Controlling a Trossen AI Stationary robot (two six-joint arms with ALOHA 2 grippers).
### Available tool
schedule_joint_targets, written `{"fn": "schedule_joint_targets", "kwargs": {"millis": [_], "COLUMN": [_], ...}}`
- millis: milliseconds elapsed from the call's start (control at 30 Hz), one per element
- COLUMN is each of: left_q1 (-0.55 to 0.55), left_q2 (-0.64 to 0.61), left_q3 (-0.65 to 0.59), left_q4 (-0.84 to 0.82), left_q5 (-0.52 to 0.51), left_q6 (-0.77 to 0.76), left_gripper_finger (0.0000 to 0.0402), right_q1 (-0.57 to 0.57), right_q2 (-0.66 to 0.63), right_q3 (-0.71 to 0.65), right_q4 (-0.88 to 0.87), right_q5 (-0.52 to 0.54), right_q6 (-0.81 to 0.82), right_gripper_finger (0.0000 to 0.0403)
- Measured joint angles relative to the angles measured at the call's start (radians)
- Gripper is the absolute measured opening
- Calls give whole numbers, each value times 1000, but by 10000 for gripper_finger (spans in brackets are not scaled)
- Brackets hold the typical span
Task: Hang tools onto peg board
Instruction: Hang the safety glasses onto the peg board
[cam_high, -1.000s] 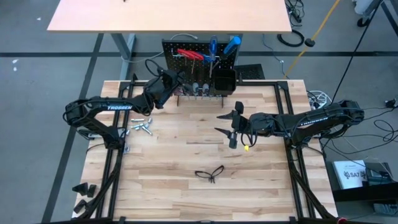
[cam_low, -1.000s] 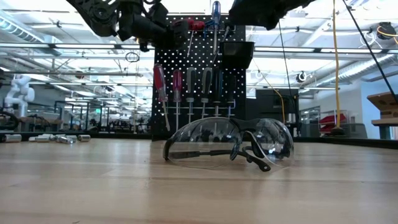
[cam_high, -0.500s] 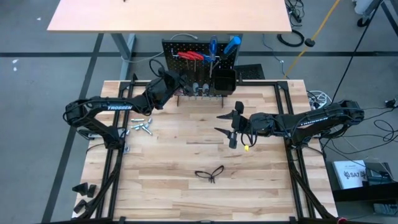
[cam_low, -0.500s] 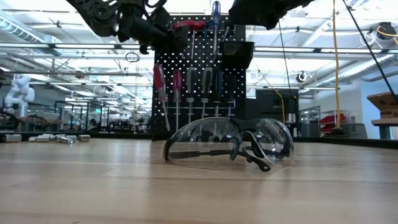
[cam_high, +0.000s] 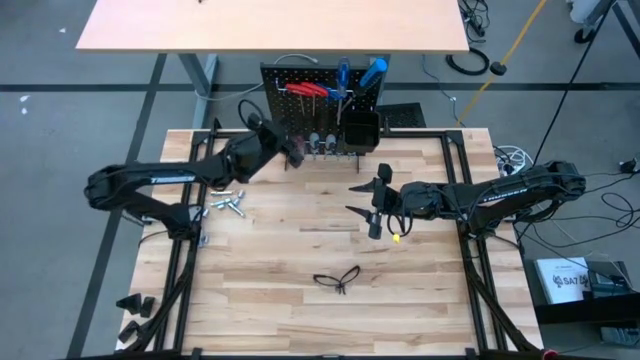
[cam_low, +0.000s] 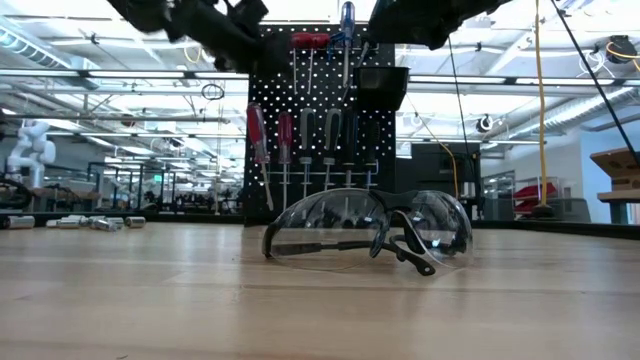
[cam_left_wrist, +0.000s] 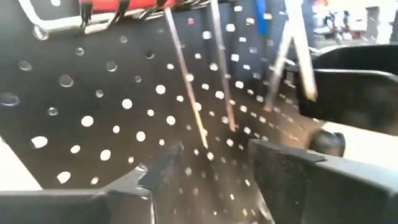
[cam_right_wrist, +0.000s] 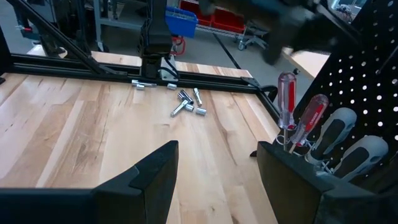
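High view, left end effector (cam_high: 292, 152) empty-jawed before peg board (cam_high: 322, 82), legible label on white box at right

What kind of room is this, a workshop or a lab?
Probably a robotics lab in a big open industrial hall. Two robot arms work at a wooden table with a peg board of tools, and behind it stand more benches, exposed ceiling beams and a white robot.
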Motion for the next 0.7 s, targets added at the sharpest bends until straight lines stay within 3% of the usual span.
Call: {"fn": "schedule_joint_targets", "kwargs": {"millis": [233,400,567,700], "left_q1": [-116,-219,-343,-443], "left_q2": [-201,-277,-269,-237], "left_q3": [0,-24,-154,-254], "left_q4": [-362,-578,-558,-426], "left_q5": [46,278,568,664], "left_q6": [-83,-168,-185,-211], "left_gripper_finger": [198,199,199,199], "right_q1": [0,0,1,4], "right_q2": [0,22,89,162], "right_q3": [0,0,0,0], "right_q4": [0,11,51,28], "right_q5": [-5,-100,-165,-265], "right_q6": [0,52,148,253], "right_gripper_finger": [210,210,210,210]}}
